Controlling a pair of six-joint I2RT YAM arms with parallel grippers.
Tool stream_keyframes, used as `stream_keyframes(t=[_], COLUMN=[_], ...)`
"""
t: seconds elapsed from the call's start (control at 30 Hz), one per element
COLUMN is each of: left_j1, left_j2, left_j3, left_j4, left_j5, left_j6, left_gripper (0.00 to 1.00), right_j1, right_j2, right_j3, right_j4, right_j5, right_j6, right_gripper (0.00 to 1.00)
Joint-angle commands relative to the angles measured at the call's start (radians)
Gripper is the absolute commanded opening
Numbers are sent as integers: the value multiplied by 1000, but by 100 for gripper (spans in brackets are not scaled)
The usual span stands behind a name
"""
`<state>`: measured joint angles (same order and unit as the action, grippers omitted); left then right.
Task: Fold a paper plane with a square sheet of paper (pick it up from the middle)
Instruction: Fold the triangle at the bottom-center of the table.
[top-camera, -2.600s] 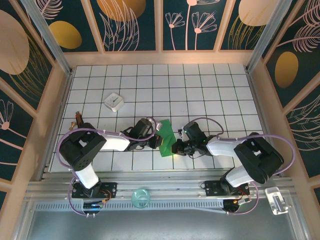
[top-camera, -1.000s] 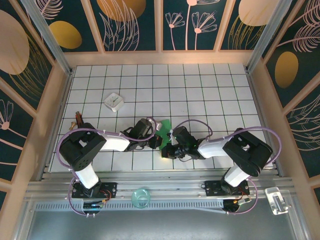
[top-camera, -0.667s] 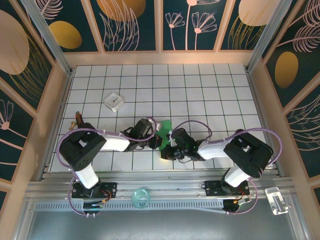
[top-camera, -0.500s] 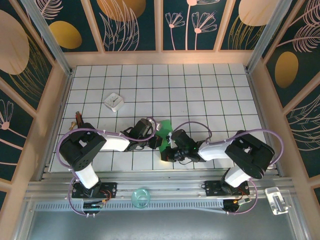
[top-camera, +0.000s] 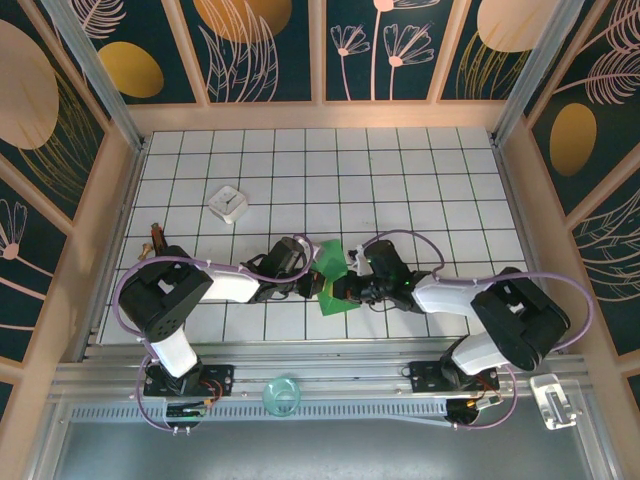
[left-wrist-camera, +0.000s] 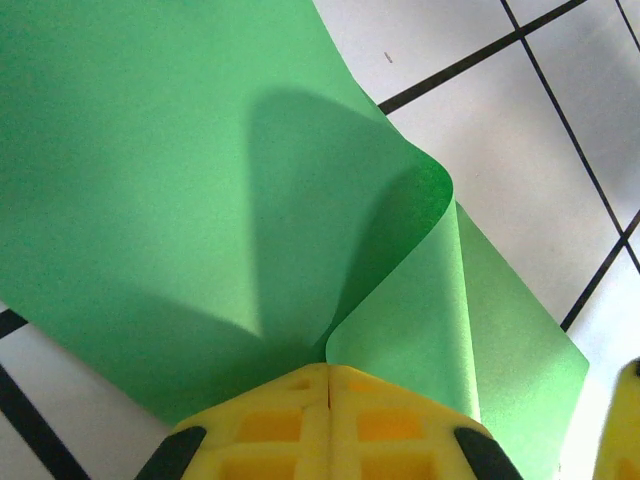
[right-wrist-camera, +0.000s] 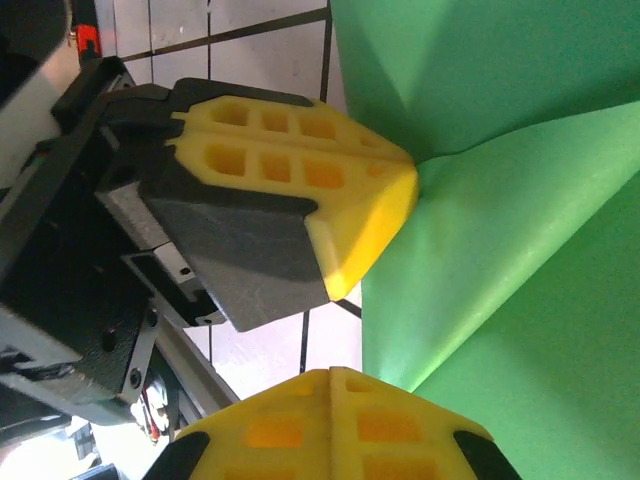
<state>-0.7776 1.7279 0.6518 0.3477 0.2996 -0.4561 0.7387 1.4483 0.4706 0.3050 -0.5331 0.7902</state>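
Observation:
The square sheet of paper, bright green, lies loosely folded on the white tiles between my two arms. In the left wrist view the sheet curls over into a rounded flap. My left gripper is shut on the sheet's near edge, where the flap starts. From the top the left gripper meets the sheet's left side and my right gripper is over its right side. The right gripper is shut, its tips raised above the sheet with no paper seen between them. The left gripper pinches just beyond. A paper plane is out of view.
A small white square box sits on the tiles at the back left. A round teal object and a clear plastic piece rest on the near rail. Wooden walls bound the tiled floor on three sides.
My right gripper slid left across the sheet, then drew back to the right, so more green shows at the near edge. The left gripper kept its hold in place.

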Motion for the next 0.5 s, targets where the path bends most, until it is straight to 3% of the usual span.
stream_keyframes(t=[0.0, 0.47], left_j1=[6, 6], left_j2=[45, 45], left_j3=[-4, -6], left_j4=[-83, -85], left_j5=[-33, -29], left_j6=[22, 27], left_gripper=[0, 0], right_j1=[-4, -29], right_j2=[47, 166], right_j3=[43, 69], right_j4=[-3, -40], right_j5=[-11, 14], right_j6=[-21, -72], right_gripper=[0, 0])
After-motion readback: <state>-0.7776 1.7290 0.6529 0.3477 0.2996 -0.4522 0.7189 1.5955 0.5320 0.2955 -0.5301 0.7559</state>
